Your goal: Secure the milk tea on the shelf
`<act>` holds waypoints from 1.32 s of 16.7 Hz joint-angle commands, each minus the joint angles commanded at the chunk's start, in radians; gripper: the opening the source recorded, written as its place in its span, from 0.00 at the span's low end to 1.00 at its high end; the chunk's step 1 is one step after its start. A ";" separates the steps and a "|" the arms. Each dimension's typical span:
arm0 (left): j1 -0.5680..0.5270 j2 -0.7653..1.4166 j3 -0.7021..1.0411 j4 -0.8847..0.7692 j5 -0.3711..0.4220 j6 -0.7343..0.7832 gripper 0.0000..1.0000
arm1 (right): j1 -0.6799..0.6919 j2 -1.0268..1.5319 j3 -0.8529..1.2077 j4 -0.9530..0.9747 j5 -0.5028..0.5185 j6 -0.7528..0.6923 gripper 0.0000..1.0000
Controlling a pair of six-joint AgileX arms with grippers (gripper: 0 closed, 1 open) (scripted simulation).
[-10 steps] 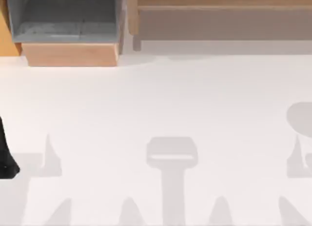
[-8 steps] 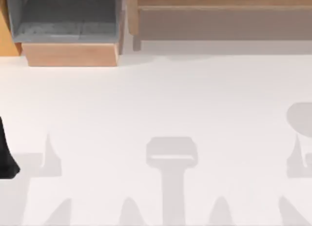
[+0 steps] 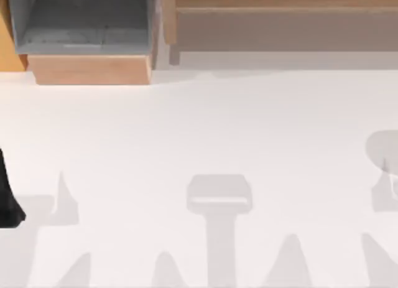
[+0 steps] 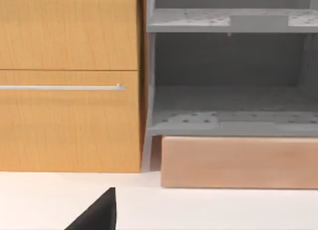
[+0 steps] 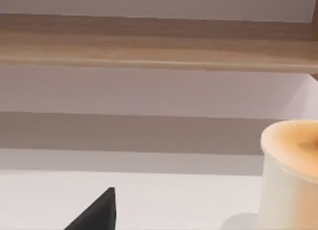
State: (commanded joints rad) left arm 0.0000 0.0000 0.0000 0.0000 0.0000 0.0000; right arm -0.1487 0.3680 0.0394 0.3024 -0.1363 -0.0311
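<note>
White tabletop; grey 2-tier shelf unit behind. My right wrist faces 1 cream milk tea cup. Claw states: cannot tell.

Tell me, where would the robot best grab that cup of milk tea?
Probably around the cup's pale side wall, below the wide tan top, approaching level from the side. It stands upright on the table and looks round, so two fingers could close across it.

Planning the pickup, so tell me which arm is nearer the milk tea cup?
Right. The milk tea cup stands on the table just ahead of the right wrist camera; the left arm sits at the table's left edge.
</note>
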 joint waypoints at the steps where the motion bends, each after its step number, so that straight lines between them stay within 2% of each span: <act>1: 0.000 0.000 0.000 0.000 0.000 0.000 1.00 | -0.030 0.081 0.008 0.062 -0.028 -0.006 1.00; 8: 0.000 0.000 0.000 0.000 0.000 0.000 1.00 | -0.248 0.693 0.065 0.507 -0.230 -0.050 1.00; 12: 0.000 0.000 0.000 0.000 0.000 0.000 1.00 | -0.340 0.958 0.089 0.695 -0.316 -0.066 1.00; 16: 0.000 0.000 0.000 0.000 0.000 0.000 1.00 | -0.381 1.069 0.099 0.777 -0.353 -0.073 1.00; 22: 0.000 0.000 0.000 0.000 0.000 0.000 1.00 | -0.370 1.085 0.110 0.785 -0.344 -0.070 1.00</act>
State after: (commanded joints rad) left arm 0.0000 0.0000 0.0000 0.0000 0.0000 0.0000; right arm -0.5190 1.4525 0.1489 1.0870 -0.4801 -0.1015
